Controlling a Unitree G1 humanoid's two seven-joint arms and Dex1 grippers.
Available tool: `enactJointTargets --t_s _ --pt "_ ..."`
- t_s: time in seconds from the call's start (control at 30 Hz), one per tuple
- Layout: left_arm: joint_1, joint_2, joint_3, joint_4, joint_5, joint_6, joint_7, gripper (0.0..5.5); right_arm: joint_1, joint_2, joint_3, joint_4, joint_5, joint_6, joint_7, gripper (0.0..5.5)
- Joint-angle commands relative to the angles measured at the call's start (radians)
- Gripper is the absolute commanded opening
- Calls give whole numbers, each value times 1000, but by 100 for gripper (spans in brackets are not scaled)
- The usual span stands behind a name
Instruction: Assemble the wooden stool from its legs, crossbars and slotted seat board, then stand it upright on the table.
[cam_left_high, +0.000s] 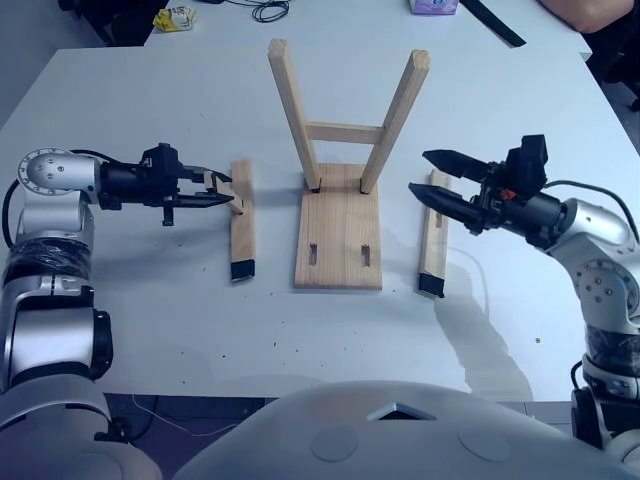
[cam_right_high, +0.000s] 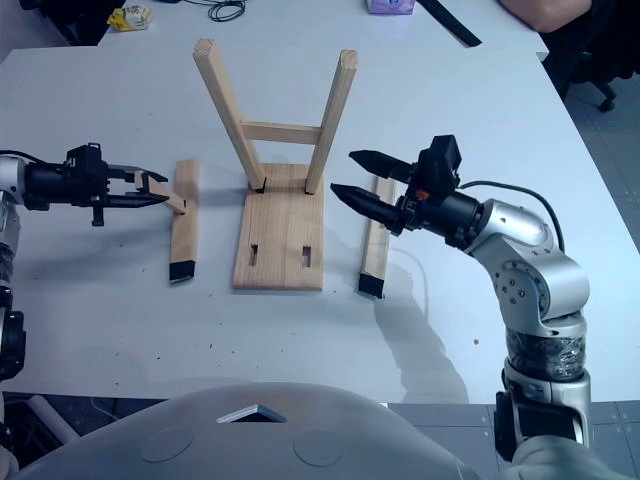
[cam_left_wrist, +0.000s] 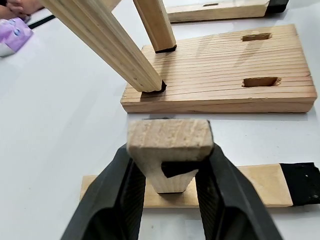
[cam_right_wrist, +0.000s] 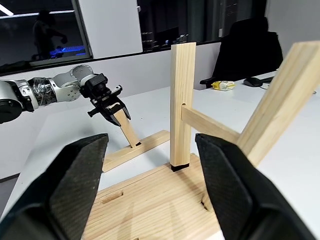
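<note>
The slotted seat board (cam_left_high: 338, 240) lies flat mid-table. Two legs (cam_left_high: 293, 110) stand tilted in its far slots, joined by a crossbar (cam_left_high: 345, 132); the two near slots (cam_left_high: 340, 254) are bare. To its left a loose leg (cam_left_high: 241, 225) lies flat with a short crossbar (cam_left_wrist: 169, 145) rising from it. My left gripper (cam_left_high: 225, 197) is shut on that crossbar's upper end. Another loose leg (cam_left_high: 433, 238) lies to the board's right. Above its far end hovers my right gripper (cam_left_high: 420, 172), open and holding nothing, its fingers (cam_right_wrist: 75, 185) facing the standing legs.
At the table's back edge sit a yellow packet (cam_left_high: 175, 17), a purple packet (cam_left_high: 433, 6), a black strap (cam_left_high: 492, 22) and some cables (cam_left_high: 268, 10). Bare white tabletop (cam_left_high: 330, 340) runs between the board and the near edge.
</note>
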Motion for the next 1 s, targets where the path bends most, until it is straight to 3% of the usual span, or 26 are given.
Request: enactJointTargets --t_s 0.03,0.23,0.47,0.83,1.0 --pt "-42 68 -186 -6 -14 54 -27 131 71 40 -13 -79 19 -15 -63 321" --pt "-137 87 -350 5 -109 95 -27 131 134 84 0 -138 16 -32 -124 321" --pt "-85 103 -425 19 -152 82 -27 131 129 81 -3 -136 33 -33 -146 321" --pt "-45 97 -495 21 -143 31 -27 131 94 83 15 -106 33 -41 -153 321" --pt "-21 66 -459 82 -129 25 -27 131 52 67 15 -74 40 -33 -136 321"
